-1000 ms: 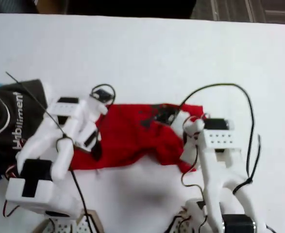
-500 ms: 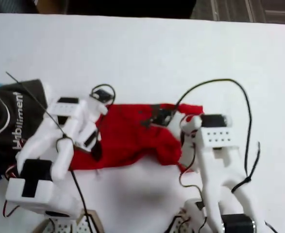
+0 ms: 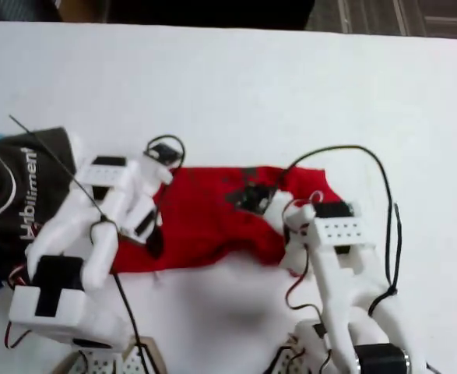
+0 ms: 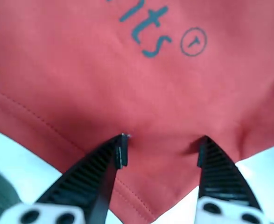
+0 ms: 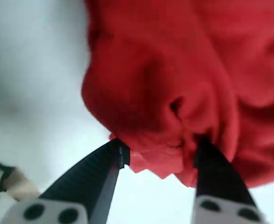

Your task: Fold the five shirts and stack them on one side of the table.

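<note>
Since a second ago my right arm has slid left and toward the near edge, but the far right corner of the red shirt has stayed put. Across the white desk that shirt lies spread between my two arms, flat on the left and heaped on the right. A folded black shirt sits at the desk's left side, just beside my left arm. My left jaws stand wide open, with both tips pressed down on the red cloth near its hem and nothing clamped. My right jaws are also apart, straddling a thick lump of red cloth rather than pinching it, as far as I can judge. The danger I see is a wad instead of a fold, because more pushing would only pile up this lump. With the left tips merely resting, the whole shirt could also skid. A black cable loops close over the cloth and might snag.
</note>
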Available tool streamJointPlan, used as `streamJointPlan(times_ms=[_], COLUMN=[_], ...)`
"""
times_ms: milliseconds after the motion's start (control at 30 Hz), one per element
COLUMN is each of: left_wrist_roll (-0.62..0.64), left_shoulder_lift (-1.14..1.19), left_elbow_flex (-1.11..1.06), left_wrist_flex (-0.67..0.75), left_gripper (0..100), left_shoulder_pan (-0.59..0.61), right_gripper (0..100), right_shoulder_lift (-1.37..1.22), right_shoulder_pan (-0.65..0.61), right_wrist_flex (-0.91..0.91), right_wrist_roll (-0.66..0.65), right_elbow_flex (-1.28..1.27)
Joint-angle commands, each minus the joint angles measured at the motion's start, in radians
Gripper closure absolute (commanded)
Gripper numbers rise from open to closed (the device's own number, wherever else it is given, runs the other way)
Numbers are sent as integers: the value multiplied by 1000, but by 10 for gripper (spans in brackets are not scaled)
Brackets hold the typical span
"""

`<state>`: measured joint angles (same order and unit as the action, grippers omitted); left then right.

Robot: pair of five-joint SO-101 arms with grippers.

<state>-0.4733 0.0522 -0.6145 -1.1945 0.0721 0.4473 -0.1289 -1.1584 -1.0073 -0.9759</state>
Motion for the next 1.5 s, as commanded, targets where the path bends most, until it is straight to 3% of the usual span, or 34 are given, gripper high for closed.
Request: streamJointPlan(times_ms=[0,33,433,700,900,1100,1233,1467], left_wrist_roll=[-2,-2,-2,-2,-2,-2,-2,-2], left_shoulder_lift=[-3,-3,-3,-3,-3,-3,-5,-5], left_elbow_flex=[8,8,8,8,8,8,8,8], left_wrist_flex=[5,5,5,5,5,5,5,5], left_gripper=[736,736,736,736,736,736,736,736], left_shoulder_pan=[0,0,2,2,2,2,3,3], right_gripper=[928,988,979,978,974,831,826,826], right_shoulder_lift=[36,36,16,-335,-544,-644,-665,-532], right_shoulder_pan=[51,56,50,44,-36,-110,-99,-51], right_wrist_flex=[25,24,-93,-226,-294,-312,-317,-490], right_wrist_roll=[49,71,94,95,95,163,166,164], right_elbow_flex=[68,84,371,701,867,991,1056,1135])
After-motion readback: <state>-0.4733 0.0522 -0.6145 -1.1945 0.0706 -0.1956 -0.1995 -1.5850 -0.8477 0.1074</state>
